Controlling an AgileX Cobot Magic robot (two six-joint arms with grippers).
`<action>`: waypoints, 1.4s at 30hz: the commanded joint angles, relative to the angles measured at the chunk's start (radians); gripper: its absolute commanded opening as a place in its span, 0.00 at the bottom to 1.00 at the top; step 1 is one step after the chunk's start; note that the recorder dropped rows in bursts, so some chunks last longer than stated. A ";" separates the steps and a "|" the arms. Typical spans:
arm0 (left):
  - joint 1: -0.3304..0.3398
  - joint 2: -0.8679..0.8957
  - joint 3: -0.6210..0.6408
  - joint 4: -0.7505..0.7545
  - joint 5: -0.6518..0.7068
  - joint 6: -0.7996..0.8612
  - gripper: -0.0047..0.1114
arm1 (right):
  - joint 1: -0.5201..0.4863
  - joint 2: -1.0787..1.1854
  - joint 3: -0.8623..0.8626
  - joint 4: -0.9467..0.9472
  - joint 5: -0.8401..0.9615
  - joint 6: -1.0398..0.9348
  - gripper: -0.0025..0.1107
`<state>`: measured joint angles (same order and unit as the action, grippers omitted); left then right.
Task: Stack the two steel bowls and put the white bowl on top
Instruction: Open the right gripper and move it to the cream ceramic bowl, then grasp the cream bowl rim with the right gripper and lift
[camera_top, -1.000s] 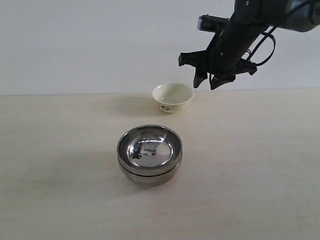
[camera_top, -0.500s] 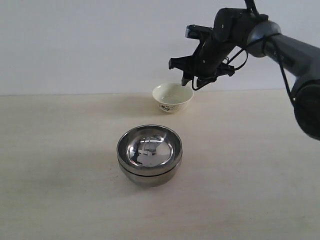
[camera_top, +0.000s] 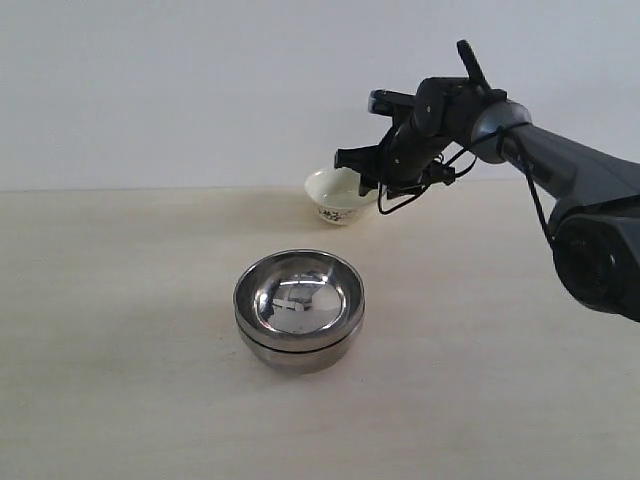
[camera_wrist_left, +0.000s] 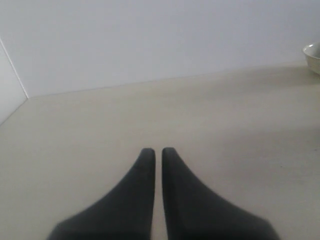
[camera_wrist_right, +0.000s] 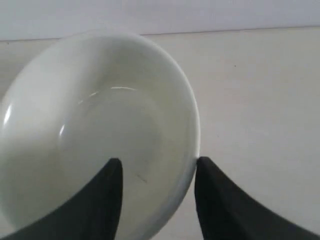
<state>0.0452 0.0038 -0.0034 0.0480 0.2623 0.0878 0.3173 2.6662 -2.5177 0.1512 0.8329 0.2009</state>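
The two steel bowls sit nested one inside the other at the middle of the table. Behind them stands the white bowl, cream with a dark floral pattern on its side. My right gripper is open and straddles the right part of the white bowl's rim: one finger is inside the bowl, the other outside against the rim. The left gripper is shut with nothing in it, high over bare table; it is out of the exterior view.
The light wooden table runs back to a plain white wall. The edge of the white bowl shows far off in the left wrist view.
My right gripper has come down and to the left from above the table, and now stands over the white bowl's rim. The bowls have not moved.
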 joint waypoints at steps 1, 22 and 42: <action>0.002 -0.004 0.003 -0.007 -0.008 -0.010 0.07 | -0.009 -0.002 -0.006 -0.013 -0.033 0.011 0.38; 0.002 -0.004 0.003 -0.007 -0.008 -0.010 0.07 | -0.009 0.043 -0.008 -0.007 0.003 0.053 0.02; 0.002 -0.004 0.003 -0.007 -0.008 -0.010 0.07 | -0.041 -0.283 -0.006 0.043 0.388 -0.088 0.02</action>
<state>0.0452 0.0038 -0.0034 0.0480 0.2623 0.0878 0.2810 2.4160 -2.5218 0.1561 1.1885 0.1333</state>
